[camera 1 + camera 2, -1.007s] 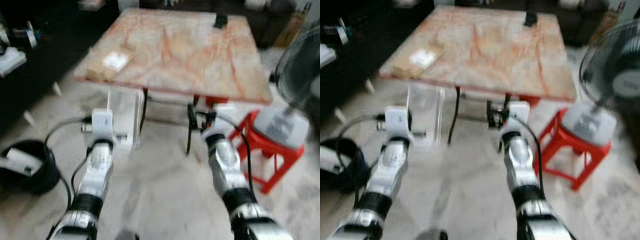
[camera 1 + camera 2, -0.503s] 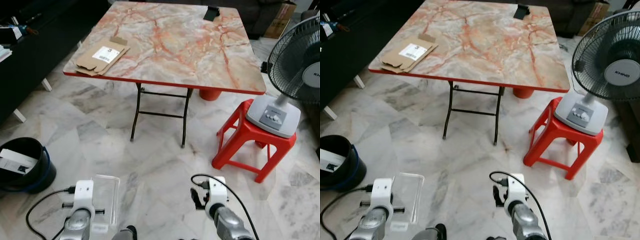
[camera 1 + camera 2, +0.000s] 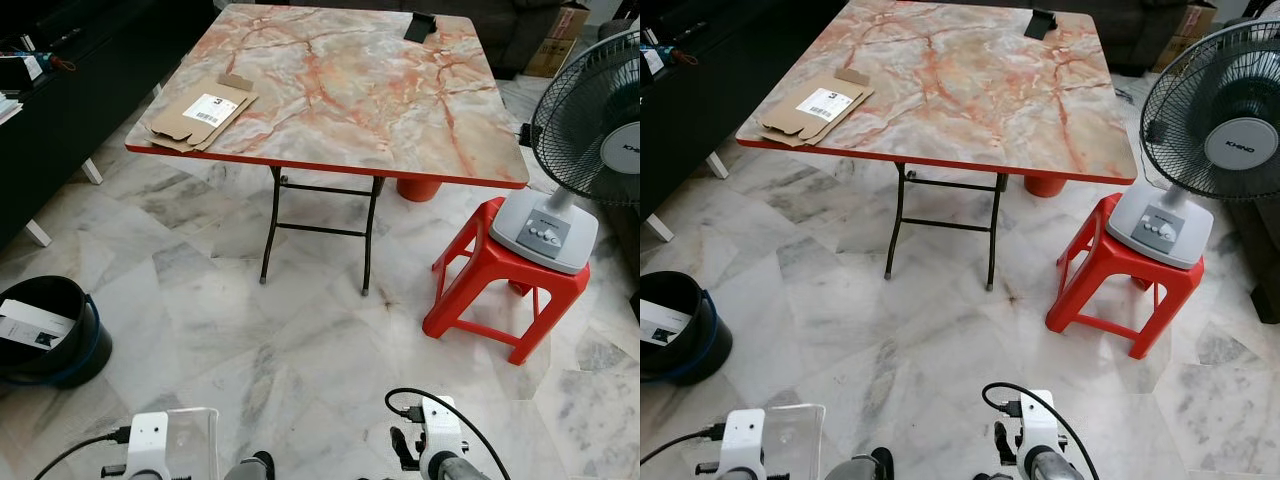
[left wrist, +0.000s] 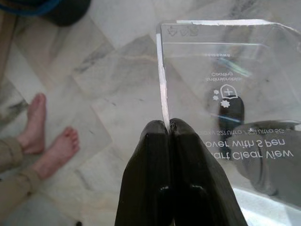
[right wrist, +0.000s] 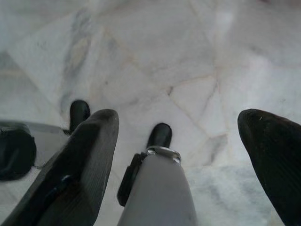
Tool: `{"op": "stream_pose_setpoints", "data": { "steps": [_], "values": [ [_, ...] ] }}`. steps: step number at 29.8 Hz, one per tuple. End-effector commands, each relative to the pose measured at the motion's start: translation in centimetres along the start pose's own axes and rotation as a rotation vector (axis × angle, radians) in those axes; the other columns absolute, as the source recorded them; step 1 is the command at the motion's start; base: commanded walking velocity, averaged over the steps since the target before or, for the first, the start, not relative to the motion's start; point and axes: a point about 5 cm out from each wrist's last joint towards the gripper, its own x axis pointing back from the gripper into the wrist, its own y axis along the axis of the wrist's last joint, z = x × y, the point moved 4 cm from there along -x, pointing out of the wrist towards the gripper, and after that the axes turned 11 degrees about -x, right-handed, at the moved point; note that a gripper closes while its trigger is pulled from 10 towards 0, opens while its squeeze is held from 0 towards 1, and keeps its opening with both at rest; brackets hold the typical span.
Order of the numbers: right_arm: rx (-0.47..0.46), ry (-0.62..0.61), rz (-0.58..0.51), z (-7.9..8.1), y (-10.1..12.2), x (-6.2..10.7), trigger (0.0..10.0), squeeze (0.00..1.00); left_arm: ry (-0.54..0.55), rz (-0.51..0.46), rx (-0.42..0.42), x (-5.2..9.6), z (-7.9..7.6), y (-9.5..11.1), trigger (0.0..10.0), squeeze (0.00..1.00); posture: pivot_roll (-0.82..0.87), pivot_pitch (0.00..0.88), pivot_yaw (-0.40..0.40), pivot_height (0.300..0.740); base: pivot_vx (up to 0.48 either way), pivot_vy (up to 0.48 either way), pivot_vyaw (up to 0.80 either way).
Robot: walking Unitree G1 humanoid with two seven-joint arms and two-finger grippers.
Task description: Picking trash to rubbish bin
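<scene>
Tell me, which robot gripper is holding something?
The left gripper: its fingers are pinched shut on the clear plastic package. The right gripper is open, holding nothing.

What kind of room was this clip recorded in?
Most likely a home living or dining area: a marble-tiled floor, a folding marble-pattern table, and a standing fan set on a red plastic stool.

Clear plastic packaging (image 4: 221, 94), black bin (image 3: 45, 330)

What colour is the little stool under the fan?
The stool is bright red, clearest in the right eye view.
</scene>
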Motion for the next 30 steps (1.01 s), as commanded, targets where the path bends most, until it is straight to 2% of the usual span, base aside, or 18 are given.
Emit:
{"op": "stream_pose_setpoints", "data": {
  "steps": [1, 8, 13, 21, 30],
  "values": [
    [0.019, 0.003, 0.010, 0.2, -0.3, 0.0, 10.0, 0.00, -0.001, 0.045, -0.016, 0.3, -0.1, -1.6, 10.0, 0.00, 0.10, 0.150, -0.027, 0.740, 0.000, 0.000, 0.79],
    [0.042, 0.017, 0.009, 0.7, 0.0, -0.1, 10.0, 0.00, 0.003, 0.058, -0.026, 0.5, -0.1, -2.1, 10.0, 0.00, 0.11, 0.132, -0.025, 0.740, 0.000, 0.000, 0.80],
    [0.057, 0.019, 0.013, 1.0, -0.1, -0.1, 10.0, 0.00, 0.005, 0.050, -0.003, 0.5, 0.6, -2.2, 10.0, 0.00, 0.12, 0.119, -0.006, 0.740, 0.000, 0.000, 0.80],
    [0.043, 0.016, 0.016, 1.1, -0.3, -0.1, 10.0, 0.00, 0.008, 0.056, -0.018, 0.5, 1.7, -2.6, 10.0, 0.00, 0.13, 0.127, -0.001, 0.740, 0.000, 0.000, 0.80],
    [0.061, 0.009, 0.026, 0.5, -0.5, 0.0, 10.0, 0.00, 0.010, 0.051, 0.011, 0.5, 1.2, -2.5, 10.0, 0.00, 0.13, 0.149, -0.020, 0.740, 0.000, 0.000, 0.80]
  ]
}}
